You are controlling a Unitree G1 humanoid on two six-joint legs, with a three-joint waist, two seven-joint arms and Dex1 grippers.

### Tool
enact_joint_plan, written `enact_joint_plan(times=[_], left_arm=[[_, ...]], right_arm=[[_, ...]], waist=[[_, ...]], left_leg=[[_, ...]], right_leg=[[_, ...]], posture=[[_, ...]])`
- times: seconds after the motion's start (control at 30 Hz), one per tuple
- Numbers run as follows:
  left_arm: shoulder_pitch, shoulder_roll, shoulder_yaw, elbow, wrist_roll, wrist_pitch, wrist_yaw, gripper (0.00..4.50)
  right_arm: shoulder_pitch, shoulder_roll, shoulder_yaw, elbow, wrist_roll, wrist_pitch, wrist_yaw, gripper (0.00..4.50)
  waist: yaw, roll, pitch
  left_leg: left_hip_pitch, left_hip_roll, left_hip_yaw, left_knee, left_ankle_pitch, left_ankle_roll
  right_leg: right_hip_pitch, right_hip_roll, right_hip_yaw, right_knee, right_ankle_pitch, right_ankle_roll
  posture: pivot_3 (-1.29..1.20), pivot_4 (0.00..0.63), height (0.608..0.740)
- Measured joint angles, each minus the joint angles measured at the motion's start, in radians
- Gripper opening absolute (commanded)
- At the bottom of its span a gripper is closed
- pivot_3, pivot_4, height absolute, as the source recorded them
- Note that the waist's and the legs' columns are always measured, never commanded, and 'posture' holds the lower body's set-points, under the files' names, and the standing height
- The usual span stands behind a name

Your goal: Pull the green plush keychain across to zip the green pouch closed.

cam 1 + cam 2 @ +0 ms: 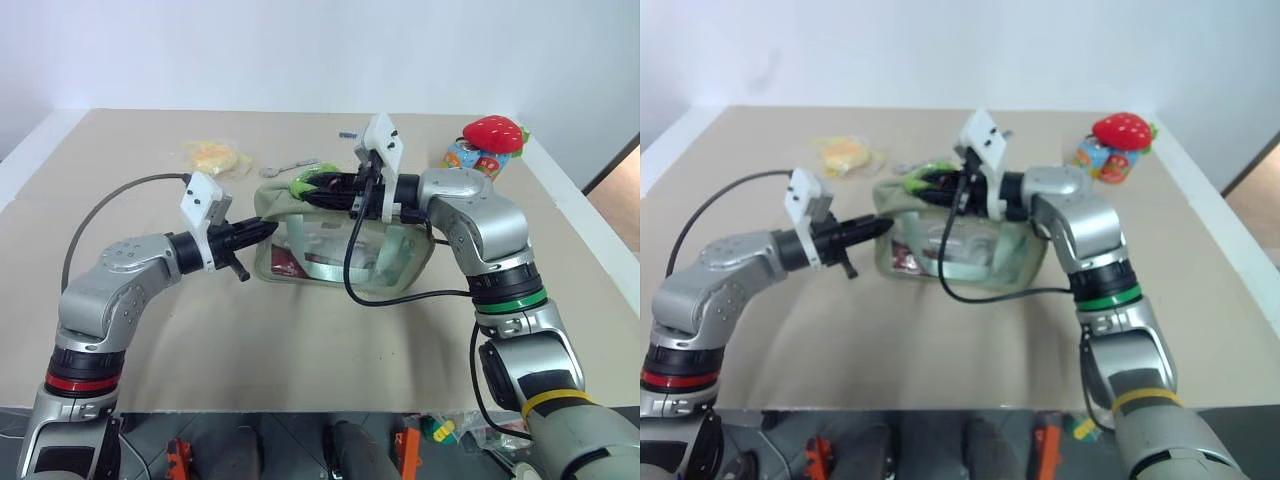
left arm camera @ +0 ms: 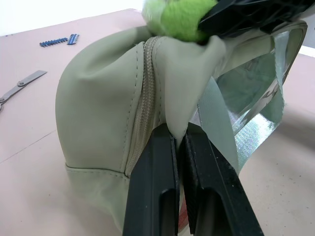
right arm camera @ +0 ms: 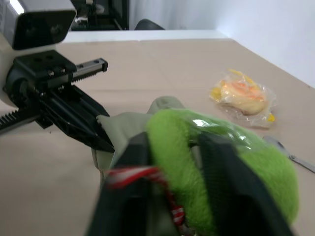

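Observation:
The green pouch (image 1: 340, 250) stands mid-table, its top zipper (image 2: 142, 93) running up its near end. My left gripper (image 1: 268, 228) is shut on a fold of the pouch's fabric at its left end; the left wrist view shows both black fingers (image 2: 157, 167) pinching that fold. The green plush keychain (image 1: 303, 185) sits at the pouch's top left corner. My right gripper (image 1: 318, 188) reaches in from the right over the pouch and is shut on the plush (image 3: 221, 162), a red-and-white cord (image 3: 133, 174) showing below it. The two grippers are close together.
A red strawberry plush (image 1: 493, 132) and a colourful toy block (image 1: 470, 158) lie at the back right. A yellow packet (image 1: 213, 155), a metal tool (image 1: 290, 166) and small blue screws (image 1: 347, 133) lie behind the pouch. A black cable (image 1: 350, 280) hangs in front of the pouch.

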Motion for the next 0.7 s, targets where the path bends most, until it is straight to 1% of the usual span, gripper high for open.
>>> enact_joint_plan(times=[0.03, 0.3, 0.47, 0.6, 0.7], left_arm=[[0.0, -0.001, 0.0, 0.0, 0.0, 0.0, 0.0, 0.0], [0.002, -0.005, 0.003, -0.001, 0.0, 0.0, 0.005, 0.0], [0.001, -0.04, 0.007, -0.001, 0.0, 0.0, 0.029, 0.0], [-0.002, -0.077, 0.007, -0.001, 0.001, 0.002, 0.075, 0.0], [-0.009, -0.106, 0.007, -0.001, 0.001, 0.007, 0.116, 0.0]], right_arm=[[0.0, 0.0, 0.002, 0.001, -0.006, -0.005, 0.001, 0.04], [0.0, 0.005, -0.001, 0.011, -0.022, -0.071, 0.009, 0.04], [0.0, 0.023, -0.06, -0.011, 0.024, -0.171, 0.026, 0.04], [0.002, -0.019, -0.12, -0.047, 0.044, -0.209, 0.022, 0.04], [0.032, -0.069, -0.151, -0.083, 0.046, -0.219, 0.02, 0.04]], waist=[[0.0, 0.0, 0.0], [0.0, 0.0, 0.0], [0.001, 0.0, 0.0], [0.001, 0.0, 0.0], [0.0, 0.0, 0.0]], left_leg=[[0.0, 0.0, 0.0, 0.0, 0.0, 0.0], [0.0, 0.0, 0.0, 0.0, 0.0, 0.0], [-0.001, 0.0, -0.001, 0.0, 0.0, 0.0], [-0.001, 0.0, -0.001, 0.0, 0.0, 0.0], [-0.001, 0.0, -0.001, 0.0, 0.0, 0.0]], right_leg=[[0.0, 0.0, 0.0, 0.0, 0.0, 0.0], [0.0, 0.0, 0.0, 0.0, 0.0, 0.0], [0.0, 0.0, -0.001, 0.0, 0.0, 0.0], [0.0, 0.0, -0.001, 0.0, 0.0, 0.0], [0.0, 0.0, -0.001, 0.0, 0.0, 0.0]], posture=[[0.0, 0.15, 0.74], [0.0, 0.15, 0.74], [0.0, 0.15, 0.74], [0.0, 0.15, 0.74], [0.0, 0.15, 0.74]])
